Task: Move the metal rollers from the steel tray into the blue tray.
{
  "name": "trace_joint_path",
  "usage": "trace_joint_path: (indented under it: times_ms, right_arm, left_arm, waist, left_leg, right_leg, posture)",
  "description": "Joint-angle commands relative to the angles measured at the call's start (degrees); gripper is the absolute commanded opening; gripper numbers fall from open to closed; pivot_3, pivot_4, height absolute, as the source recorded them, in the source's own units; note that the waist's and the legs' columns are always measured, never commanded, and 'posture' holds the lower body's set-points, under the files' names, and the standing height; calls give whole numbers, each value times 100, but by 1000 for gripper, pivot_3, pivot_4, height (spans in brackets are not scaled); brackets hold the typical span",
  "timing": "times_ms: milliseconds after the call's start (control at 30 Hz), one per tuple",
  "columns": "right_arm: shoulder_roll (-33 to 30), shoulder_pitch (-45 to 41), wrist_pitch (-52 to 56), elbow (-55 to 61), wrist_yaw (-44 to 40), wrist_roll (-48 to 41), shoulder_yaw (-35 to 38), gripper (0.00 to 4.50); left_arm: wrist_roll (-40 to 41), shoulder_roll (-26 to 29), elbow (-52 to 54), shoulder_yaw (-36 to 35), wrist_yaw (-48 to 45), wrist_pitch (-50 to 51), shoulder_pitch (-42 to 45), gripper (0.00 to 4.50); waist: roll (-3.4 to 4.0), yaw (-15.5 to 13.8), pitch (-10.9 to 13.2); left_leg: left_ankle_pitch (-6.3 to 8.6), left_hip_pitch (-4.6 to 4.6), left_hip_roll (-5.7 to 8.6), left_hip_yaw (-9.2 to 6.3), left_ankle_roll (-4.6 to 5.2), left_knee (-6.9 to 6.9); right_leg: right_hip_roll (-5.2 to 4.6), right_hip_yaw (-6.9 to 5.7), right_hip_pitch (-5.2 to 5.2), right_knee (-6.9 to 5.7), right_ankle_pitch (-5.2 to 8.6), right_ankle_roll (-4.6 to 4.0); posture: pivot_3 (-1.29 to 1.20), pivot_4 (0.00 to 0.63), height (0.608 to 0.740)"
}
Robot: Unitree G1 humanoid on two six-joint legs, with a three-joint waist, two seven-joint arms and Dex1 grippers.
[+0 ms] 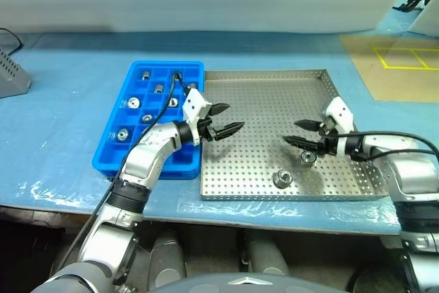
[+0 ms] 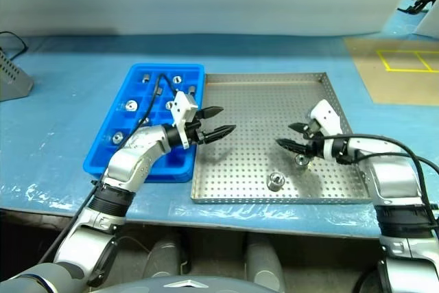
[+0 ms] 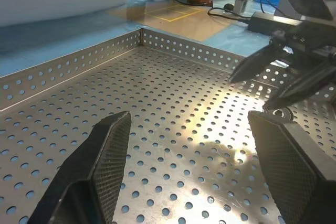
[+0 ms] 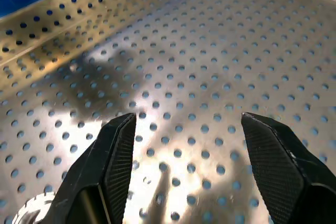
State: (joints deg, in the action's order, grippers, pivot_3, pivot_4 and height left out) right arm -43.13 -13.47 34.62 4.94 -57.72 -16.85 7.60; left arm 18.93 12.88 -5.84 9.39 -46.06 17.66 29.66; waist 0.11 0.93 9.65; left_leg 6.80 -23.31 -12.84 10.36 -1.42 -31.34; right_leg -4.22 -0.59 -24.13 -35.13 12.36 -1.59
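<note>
Two shiny silver-grey metal rollers are left on the large square perforated steel tray (image 1: pixel 274 101), which fills the centre and right of the head views: one roller (image 1: pixel 281 178) sits near the tray's lower rim at lower centre, the other (image 1: pixel 308 158) lies just under my right gripper (image 1: pixel 298 132) at centre right. The bright blue plastic tray (image 1: pixel 110 158) with its grid of square compartments lies touching the steel tray's left rim, at centre left, and at least half a dozen rollers (image 1: pixel 123 134) already rest in its cells.

Both sets of black fingers stand spread apart with nothing between them. My left gripper (image 1: pixel 228 119) hangs over the steel tray's left edge, pointing toward the right one across the bare perforated floor.

The risks as I judge them: the right fingers are so near the roller beneath them that a descent slightly off centre could nudge the small cylinder and send it rolling over the smooth metal toward the rim. A pinch on its curved side could also squirt it out. With both arms aimed inward over the same tray, reaching for the lower roller with either one could bring the fingers together, or knock the neighbouring roller.
</note>
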Motion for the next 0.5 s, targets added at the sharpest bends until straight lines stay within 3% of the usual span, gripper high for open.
trace_joint_path:
  times_ms: [33, 233, 367, 500]
  right_arm:
    - [-184, 310, 23, 224, 112, -148, 356, 3271]
    - [-332, 846, 56, 357, 149, -253, 451, 3271]
    - [-250, 974, -13, 327, 278, -95, 117, 3271]
    - [-175, 966, -175, 250, 406, 56, -136, 2333]
  left_arm:
    - [68, 1, 153, -50, -96, 16, 187, 3741]
    - [14, -60, -148, -49, -193, -106, 264, 3741]
    - [-69, -128, -475, -36, -257, -328, 264, 3741]
    - [-131, -109, -639, -60, -295, -525, 219, 3741]
  waist:
    - [0, 3, 0]
    - [1, 17, -1]
    - [1, 75, -1]
    - [1, 138, -1]
  left_leg:
    - [2, -1, 1, 1, 3, 0]
    - [17, -1, 7, 14, 26, 1]
    - [19, 0, 5, 15, 27, 1]
    - [19, -1, 6, 15, 27, 0]
  right_leg:
    - [0, 0, 3, 9, -3, 4]
    - [-6, 8, 15, 42, -7, 12]
    - [-5, 8, 14, 42, -6, 15]
    - [-5, 8, 14, 41, 13, 50]
  posture:
    - [-435, 150, 740]
    - [-451, 150, 740]
    - [-450, 150, 740]
    - [-445, 150, 740]
